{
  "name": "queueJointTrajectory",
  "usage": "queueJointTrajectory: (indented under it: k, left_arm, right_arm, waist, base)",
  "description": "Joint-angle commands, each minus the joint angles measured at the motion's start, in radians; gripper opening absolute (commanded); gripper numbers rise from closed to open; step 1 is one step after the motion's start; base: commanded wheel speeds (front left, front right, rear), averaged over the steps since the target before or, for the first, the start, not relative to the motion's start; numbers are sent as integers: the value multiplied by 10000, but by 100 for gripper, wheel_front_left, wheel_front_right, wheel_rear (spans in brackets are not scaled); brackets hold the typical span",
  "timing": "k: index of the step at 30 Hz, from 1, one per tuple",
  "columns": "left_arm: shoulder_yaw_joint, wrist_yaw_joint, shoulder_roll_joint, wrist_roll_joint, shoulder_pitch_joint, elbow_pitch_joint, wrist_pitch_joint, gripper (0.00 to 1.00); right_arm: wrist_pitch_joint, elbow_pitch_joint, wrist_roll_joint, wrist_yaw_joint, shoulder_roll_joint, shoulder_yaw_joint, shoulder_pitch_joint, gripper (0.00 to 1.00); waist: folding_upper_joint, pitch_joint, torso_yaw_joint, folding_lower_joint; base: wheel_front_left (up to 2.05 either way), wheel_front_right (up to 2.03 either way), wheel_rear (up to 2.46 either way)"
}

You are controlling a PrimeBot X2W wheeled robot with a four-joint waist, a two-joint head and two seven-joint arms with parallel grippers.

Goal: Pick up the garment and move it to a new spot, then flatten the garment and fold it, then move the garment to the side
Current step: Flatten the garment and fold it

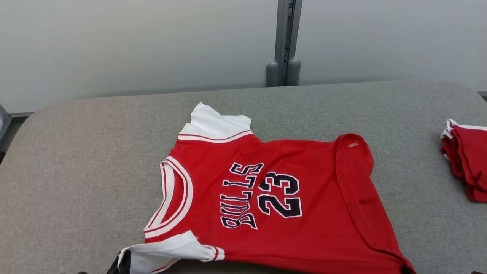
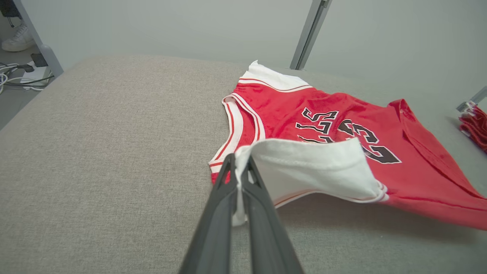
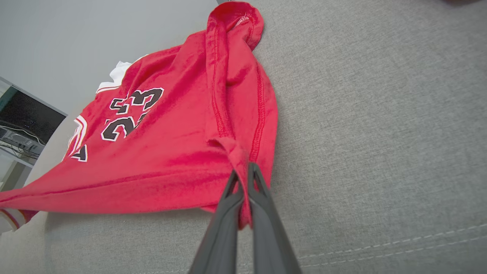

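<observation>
garment point(image 1: 266, 198): on the grey counter point(image 1: 76, 160), far edge lying, near edge lifted
left pincer point(image 2: 239, 160): closed on its white sleeve corner
right pincer point(image 3: 243, 170): closed on its red hem corner
long axis: left to right, between both pincers

The red jersey point(image 1: 274, 198) reads "BULLS" and "23" (black, white-edged).

One jersey point(image 1: 289, 198); one folded red stack point(image 1: 466, 163); one left hand point(image 2: 239, 160), one right hand point(image 3: 243, 170).
</observation>
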Motion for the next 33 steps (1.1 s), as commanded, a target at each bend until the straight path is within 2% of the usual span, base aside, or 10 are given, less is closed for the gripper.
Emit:
queueJointTrajectory:
  k: [1,4,8,18,28,29,30,31,32,33]
  left_arm:
    - [22,-44,123,58,-322,28,47,0]
    - [-71,-345,321,105,-982,424,151,0]
    - [-116,-703,496,74,-1965,1005,134,0]
    - [-398,-1704,449,-97,-4547,3260,-474,0]
    - [-618,-2447,260,-276,-5627,5449,-1341,0]
    - [-633,-2494,236,-279,-5653,5600,-1411,31]
    - [-647,-2512,209,-292,-5678,5741,-1494,82]
    - [-660,-2535,183,-308,-5705,5854,-1568,100]
    - [-654,-2573,145,-332,-5714,5918,-1698,100]
    - [-619,-2562,92,-366,-5693,5958,-1858,100]
  right_arm:
    - [222,-155,-164,1,198,-215,-38,0]
    - [746,-425,-549,1,664,-553,-400,0]
    - [913,-379,-778,1,912,-702,-1119,0]
    - [550,868,-983,1,1095,-547,-2984,0]
    - [174,1762,-927,1,1148,-294,-3329,0]
    - [147,1805,-911,1,1153,-264,-3334,0]
    - [50,1774,-902,1,1155,-231,-3341,0]
    - [-74,1696,-938,1,1144,-194,-3347,17]
    - [-196,1633,-1022,1,1075,-156,-3344,46]
    - [-367,1503,-1089,1,1017,-95,-3355,95]
  waist:
    - [-1,172,-29,0]
    - [-1,550,-67,0]
    - [-1,1054,-162,0]
    - [-1,2294,-267,0]
    - [-1,2574,-335,0]
    - [-1,2548,-338,0]
    - [-1,2517,-337,0]
    - [-1,2480,-338,0]
    - [-1,2433,-337,0]
    - [-1,2384,-342,0]
  base:
    - [0,0,0]
    - [0,0,0]
    - [0,0,0]
    - [0,0,0]
    - [0,0,0]
    - [0,0,0]
    - [0,0,0]
    - [0,0,0]
    - [0,0,0]
    - [0,0,0]
